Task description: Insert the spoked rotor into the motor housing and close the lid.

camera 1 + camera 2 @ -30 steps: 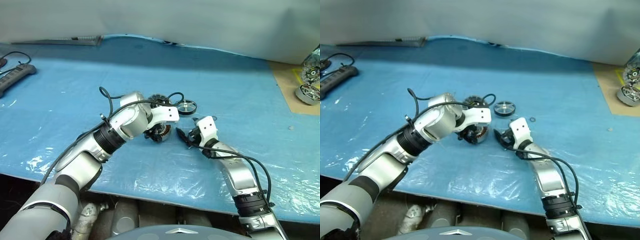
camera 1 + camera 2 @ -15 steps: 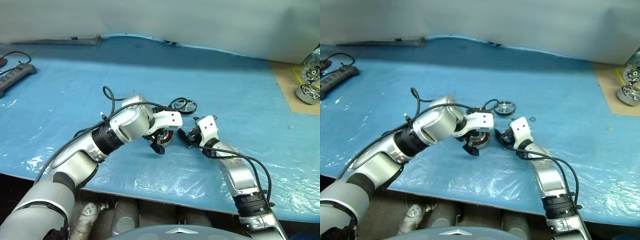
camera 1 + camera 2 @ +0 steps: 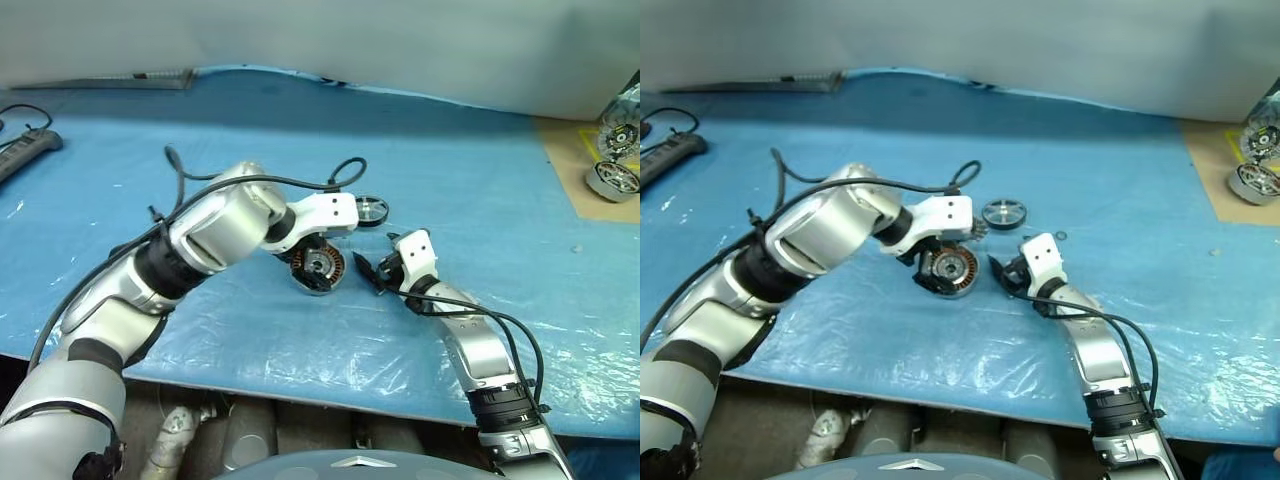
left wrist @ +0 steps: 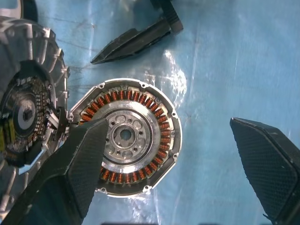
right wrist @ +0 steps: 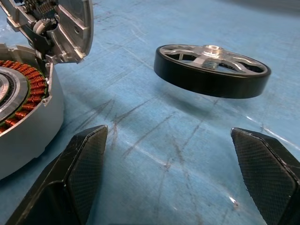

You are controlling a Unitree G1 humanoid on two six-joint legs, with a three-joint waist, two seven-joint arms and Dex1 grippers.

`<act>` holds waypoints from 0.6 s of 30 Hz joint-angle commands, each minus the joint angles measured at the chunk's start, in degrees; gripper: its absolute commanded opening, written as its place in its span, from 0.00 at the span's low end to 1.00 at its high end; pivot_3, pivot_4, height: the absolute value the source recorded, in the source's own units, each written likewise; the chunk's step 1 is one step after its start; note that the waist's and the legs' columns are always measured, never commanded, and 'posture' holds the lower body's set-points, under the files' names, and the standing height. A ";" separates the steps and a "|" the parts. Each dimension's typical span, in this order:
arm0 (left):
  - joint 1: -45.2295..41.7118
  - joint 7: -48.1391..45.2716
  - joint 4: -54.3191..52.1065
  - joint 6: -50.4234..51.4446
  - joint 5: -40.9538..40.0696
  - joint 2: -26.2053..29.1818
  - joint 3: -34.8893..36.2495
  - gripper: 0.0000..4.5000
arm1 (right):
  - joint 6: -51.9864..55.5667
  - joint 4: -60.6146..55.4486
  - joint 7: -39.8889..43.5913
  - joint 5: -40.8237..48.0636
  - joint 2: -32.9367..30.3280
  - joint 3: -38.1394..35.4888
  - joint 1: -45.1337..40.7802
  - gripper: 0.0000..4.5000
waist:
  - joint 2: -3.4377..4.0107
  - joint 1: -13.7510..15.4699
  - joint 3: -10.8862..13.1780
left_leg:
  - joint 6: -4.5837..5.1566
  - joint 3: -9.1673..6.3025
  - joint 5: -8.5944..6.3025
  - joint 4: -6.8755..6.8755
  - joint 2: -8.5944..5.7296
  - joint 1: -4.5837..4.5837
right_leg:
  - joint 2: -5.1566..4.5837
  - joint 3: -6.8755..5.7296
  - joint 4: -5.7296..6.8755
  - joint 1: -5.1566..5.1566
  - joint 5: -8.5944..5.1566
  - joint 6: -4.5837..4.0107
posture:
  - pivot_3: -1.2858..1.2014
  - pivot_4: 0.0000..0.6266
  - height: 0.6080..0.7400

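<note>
The motor housing (image 3: 948, 270) lies flat on the blue plastic sheet (image 3: 1120, 170) that covers the table, open face up, with its ring of copper windings and silver hub plain to see. The left gripper (image 4: 173, 154) hangs just above it, pointing steeply down, jaws released and spread wide with nothing between them; in the left wrist view one black finger (image 4: 79, 164) overlaps the near rim of the housing, the other stands clear over bare sheet. Whether that finger touches the housing, I cannot tell.

Just beside the housing, against its far edge, the lid (image 4: 28, 108) leans tilted, its inner face showing radial fins and a dark centre. In the right wrist view the lid (image 5: 56, 23) rises above the housing's wall (image 5: 28, 126).

The spoked rotor (image 5: 212, 69) lies flat on the sheet a little beyond the housing, apart from it, dark rim around silver spokes and hub. From the head camera it sits just past the left wrist's white casing (image 3: 1005, 213).

The right gripper (image 5: 178, 173) rests low near the sheet just to the right of the housing, pointing almost level toward the rotor, jaws released and wide, holding nothing.

Far off at the right edge, on a tan board (image 3: 580, 170), stand other round motor parts (image 3: 612, 178). A power strip (image 3: 25, 152) lies at the far left.
</note>
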 commanded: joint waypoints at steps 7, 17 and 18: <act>24.59 19.15 -2.43 -22.32 -7.50 -8.48 24.70 0.99 | 0.10 -4.19 -0.37 0.59 -1.31 -2.35 2.29 1.00 | -0.02 -0.51 0.01 | 0.01 -0.08 0.00 0.32 0.06 -0.14 | 0.01 -0.10 0.10 0.01 0.02 0.00 | 0.52 0.24 1.00; 44.68 19.39 -1.15 -44.46 -14.09 -5.80 34.89 0.99 | 1.14 -5.84 -0.26 0.79 -1.50 -3.30 3.77 1.00 | -0.01 -0.43 0.01 | 0.01 -0.03 -0.02 0.36 0.16 0.00 | 0.08 0.03 0.15 0.04 0.02 -0.01 | 0.52 0.24 1.00; 45.89 19.37 -0.67 -46.71 -15.32 -6.28 36.03 0.99 | 1.09 -5.80 -0.24 0.80 -1.53 -3.39 3.81 1.00 | -0.01 -0.43 0.01 | 0.01 -0.02 -0.02 0.36 0.16 0.01 | 0.09 0.05 0.15 0.03 0.02 -0.01 | 0.52 0.24 1.00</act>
